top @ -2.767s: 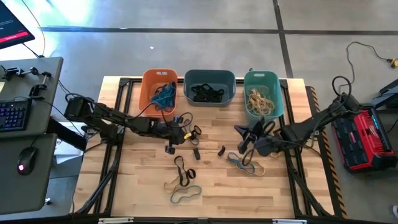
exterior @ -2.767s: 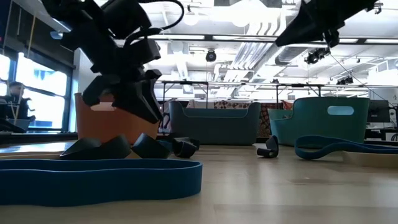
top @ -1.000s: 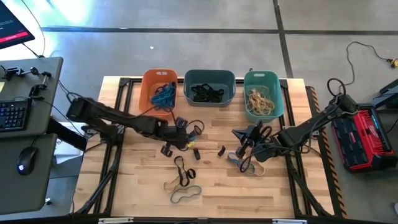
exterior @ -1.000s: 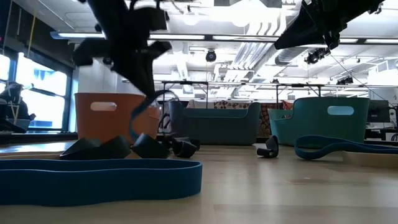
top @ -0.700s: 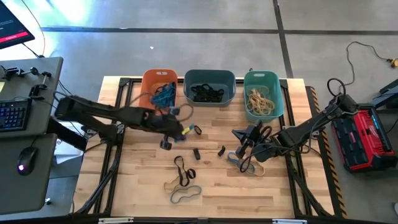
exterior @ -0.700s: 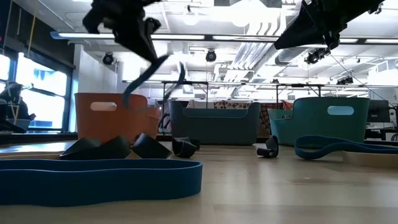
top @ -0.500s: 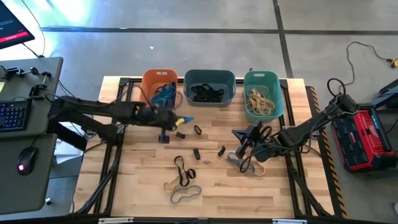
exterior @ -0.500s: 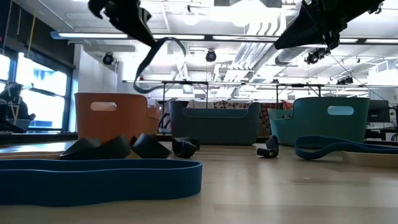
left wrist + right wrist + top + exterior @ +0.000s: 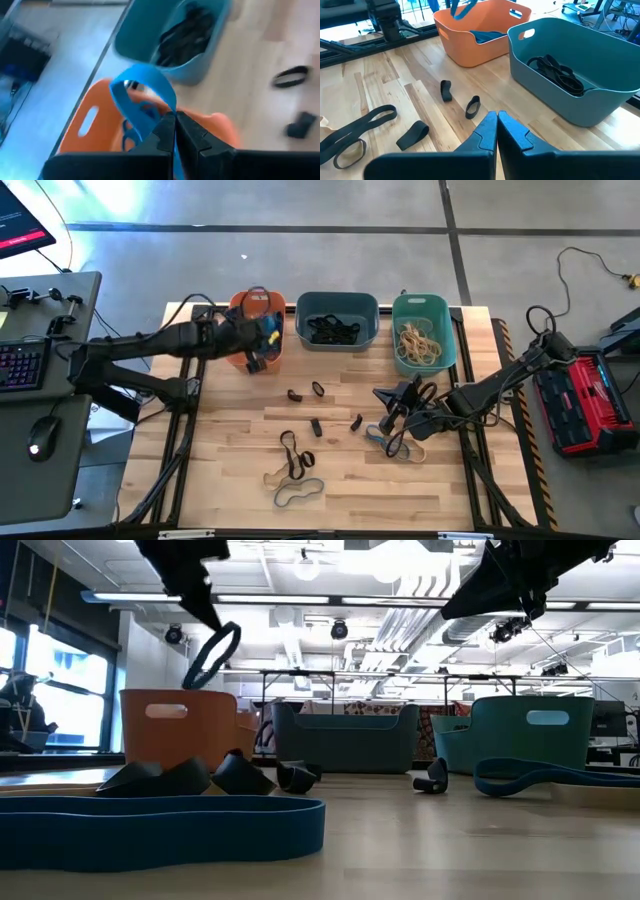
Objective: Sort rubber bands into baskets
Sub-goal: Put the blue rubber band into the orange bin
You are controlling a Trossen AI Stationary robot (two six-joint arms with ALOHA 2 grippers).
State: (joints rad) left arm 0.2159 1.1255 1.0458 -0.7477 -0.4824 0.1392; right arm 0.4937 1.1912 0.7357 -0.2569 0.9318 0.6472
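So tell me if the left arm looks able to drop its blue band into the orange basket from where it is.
Probably yes. The left gripper, jaws shut on the blue band, hangs above the orange basket, whose top is open, with nothing between them.

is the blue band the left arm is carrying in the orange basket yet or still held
Still held. The left gripper is shut on the blue band, which hangs above the orange basket, not yet dropped in.

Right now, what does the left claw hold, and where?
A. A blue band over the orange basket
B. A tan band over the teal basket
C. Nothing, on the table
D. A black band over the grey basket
A: the left claw pinches a blue band above the orange basket.
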